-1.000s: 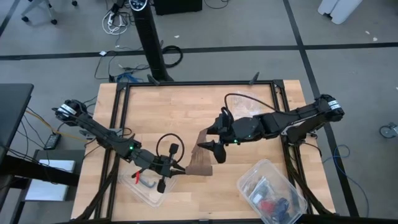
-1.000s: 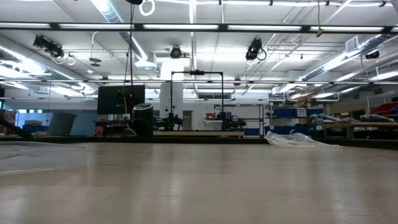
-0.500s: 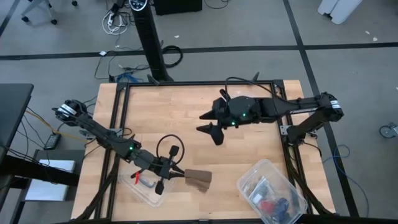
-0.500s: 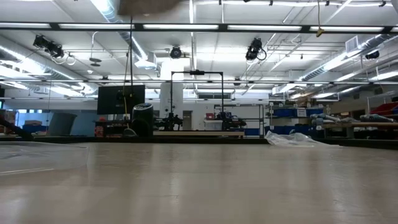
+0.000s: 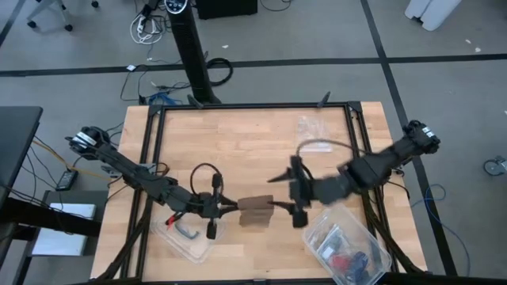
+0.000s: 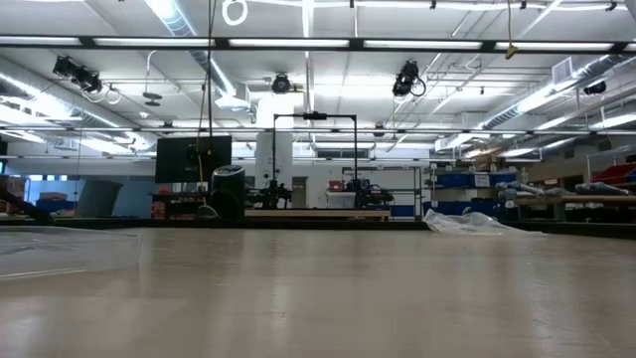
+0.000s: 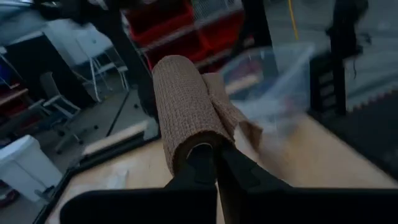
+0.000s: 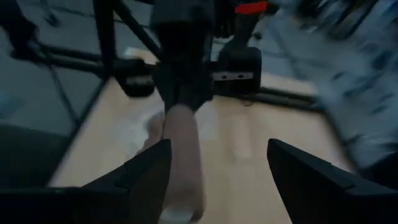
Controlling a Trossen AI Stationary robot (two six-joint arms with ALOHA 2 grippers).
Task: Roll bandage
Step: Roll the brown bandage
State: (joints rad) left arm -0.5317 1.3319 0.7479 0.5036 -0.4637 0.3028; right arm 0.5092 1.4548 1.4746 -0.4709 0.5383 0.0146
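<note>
Left gripper (image 5: 230, 208) clamps the rolled brown bandage (image 5: 256, 211); right gripper (image 5: 285, 195), fingers spread, approaches, likely to wind the loose tail.

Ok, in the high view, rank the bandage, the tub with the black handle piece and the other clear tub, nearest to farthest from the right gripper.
From the right gripper:
1. Bandage, just beside it, toward the left arm.
2. Clear tub, at the table's near right corner.
3. Tub with the black handle piece, under the left arm.

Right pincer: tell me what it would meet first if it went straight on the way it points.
Most likely the bandage roll. The open right pincer points at its free end, while the left pincer is shut on the other end. Depth is unclear, so this is a guess.
</note>
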